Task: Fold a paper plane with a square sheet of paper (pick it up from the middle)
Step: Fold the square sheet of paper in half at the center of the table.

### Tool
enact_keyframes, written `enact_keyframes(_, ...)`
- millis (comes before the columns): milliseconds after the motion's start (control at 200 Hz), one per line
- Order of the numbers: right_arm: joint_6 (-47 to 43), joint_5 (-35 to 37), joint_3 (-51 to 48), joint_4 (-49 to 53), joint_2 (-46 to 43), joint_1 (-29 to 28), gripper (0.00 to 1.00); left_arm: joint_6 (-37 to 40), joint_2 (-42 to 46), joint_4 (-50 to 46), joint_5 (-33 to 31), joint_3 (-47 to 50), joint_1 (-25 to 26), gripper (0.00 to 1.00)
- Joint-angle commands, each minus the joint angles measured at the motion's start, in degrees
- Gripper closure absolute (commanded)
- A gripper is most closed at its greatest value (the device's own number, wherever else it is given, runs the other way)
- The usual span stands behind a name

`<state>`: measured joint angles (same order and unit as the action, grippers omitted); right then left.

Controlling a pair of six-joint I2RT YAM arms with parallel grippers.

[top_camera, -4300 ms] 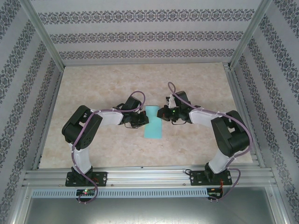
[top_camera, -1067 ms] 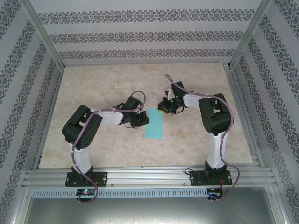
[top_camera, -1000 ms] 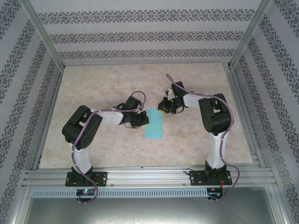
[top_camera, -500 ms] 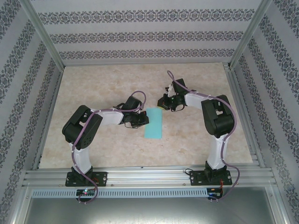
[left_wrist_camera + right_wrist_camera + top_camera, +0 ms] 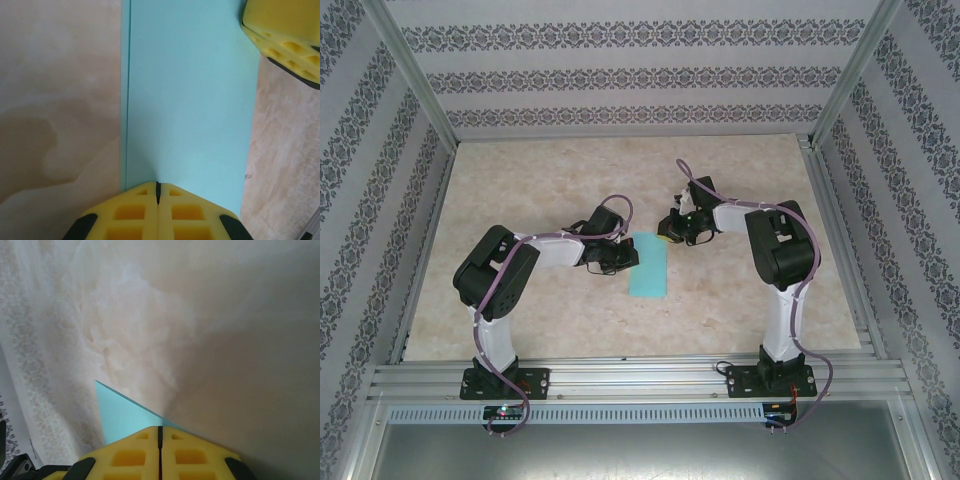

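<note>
Lying flat as a half-folded strip, the square sheet of paper (image 5: 649, 268) sits under the left pincer (image 5: 631, 259), whose tips are closed tight, gripping nothing, pinning one long edge. The right pincer (image 5: 666, 236), also closed and empty, has shifted from mid-edge to the far corner, so pressing the crease along the right long edge is probably next.

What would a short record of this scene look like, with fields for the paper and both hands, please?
Paper: teal sheet, folded to a narrow rectangle, lying flat on the table
Layers: two, the lower one's edge showing along the left long side
Left hand: shut, tips down on the sheet near its left long side
Right hand: shut, tips at the sheet's far right corner
Progress: folded in half, no pointed nose or wings yet
</note>
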<state>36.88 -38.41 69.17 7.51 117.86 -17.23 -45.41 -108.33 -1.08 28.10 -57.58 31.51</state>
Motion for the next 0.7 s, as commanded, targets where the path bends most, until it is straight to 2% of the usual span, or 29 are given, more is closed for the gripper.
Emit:
enact_keyframes(0,-0.92,1.07,-0.27,2.72,-4.74,0.29,0.91,1.00,-2.95,-6.92,-1.77,0.96,0.67,1.00)
enact_keyframes(160,-1.02,0.03,-1.07,3.22,-9.18,-0.32,0.91,1.00,-3.00,-7.01,-1.64,0.61,0.71,1.00)
enact_keyframes(694,3.95,1.43,-17.94,-7.97,-15.56,-6.40,0.91,0.83,-2.76,-7.58,-1.65,0.35,0.66,1.00)
